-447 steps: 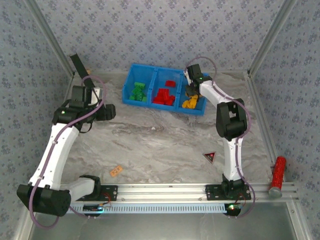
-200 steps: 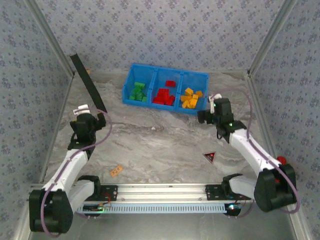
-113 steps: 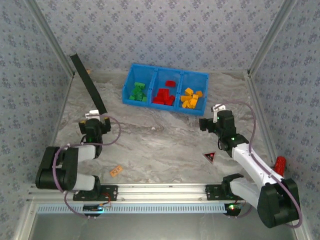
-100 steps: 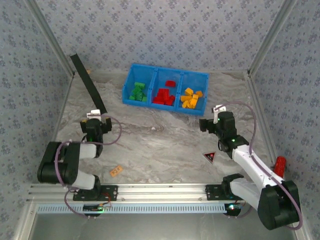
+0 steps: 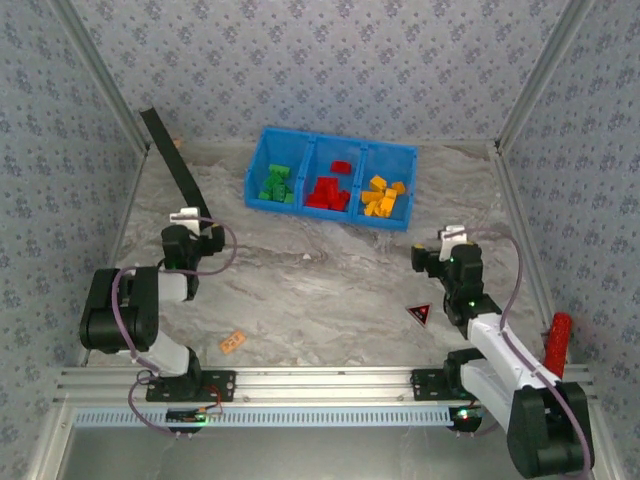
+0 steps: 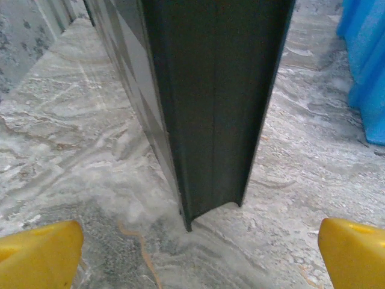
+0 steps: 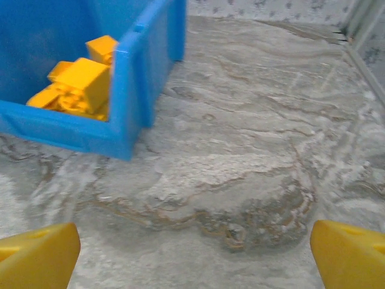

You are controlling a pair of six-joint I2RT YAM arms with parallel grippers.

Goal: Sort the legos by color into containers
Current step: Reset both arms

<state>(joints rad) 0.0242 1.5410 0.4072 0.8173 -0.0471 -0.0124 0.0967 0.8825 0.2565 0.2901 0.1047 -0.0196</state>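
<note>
A: What just changed?
B: The left gripper [image 5: 192, 226] has folded back to mid-left beside the black bar [image 5: 175, 165]. Its jaws are spread wide and empty.
A: And the legos [image 5: 325, 190]?
B: All in the containers [image 5: 256, 168], upper centre: green, red, yellow-orange. No strays seen on the table [image 5: 330, 280], though tiny ones could be missed from this high.
A: Right side?
B: The right gripper [image 5: 432, 252], earlier over the yellow compartment, has pulled back to mid-right, wide open, holding nothing. Sorting looks done.

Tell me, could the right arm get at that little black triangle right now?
Probably yes. The black triangle lies on bare table close beside that arm, nothing covering it, and the right gripper is open and empty. It would have to double back, though.
</note>
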